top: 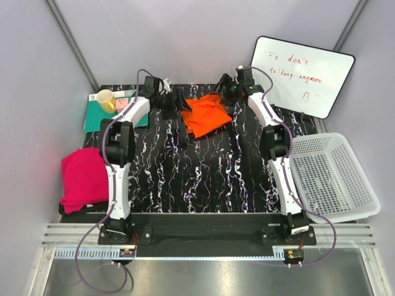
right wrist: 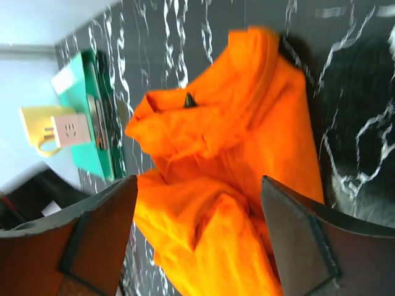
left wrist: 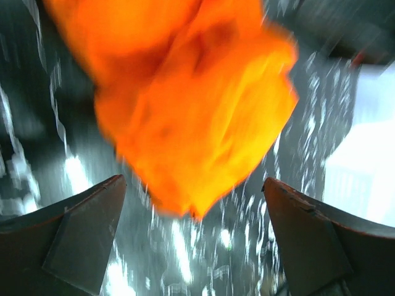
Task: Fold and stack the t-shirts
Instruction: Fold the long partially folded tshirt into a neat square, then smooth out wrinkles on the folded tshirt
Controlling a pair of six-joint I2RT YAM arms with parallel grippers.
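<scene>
Listing your stock for this job: item 1, the orange t-shirt (top: 207, 115), lies rumpled in loose folds at the far middle of the black marbled table (top: 203, 179). Item 2, the pink t-shirt (top: 83, 177), is folded flat at the table's left edge, well apart from the first. Your left claw (left wrist: 192, 185) is spread wide with nothing in it, just beside the orange shirt's left side. Your right claw (right wrist: 199, 182) is likewise spread and empty, above the shirt's far right corner. The left wrist view is blurred, so you cannot tell whether that claw touches the cloth. Both shirts look light, soft and limp: expect them to sag, drag on the table and lose their shape when lifted, with little risk of damage. You would likely do best to pinch the orange shirt at 2 outer points along one edge, 1 per claw, taking a single layer rather than a bulging fold. Also present: yellow mug (top: 105, 98) on a green mat (top: 99, 120), white basket (top: 333, 179), whiteboard (top: 302, 74).
</scene>
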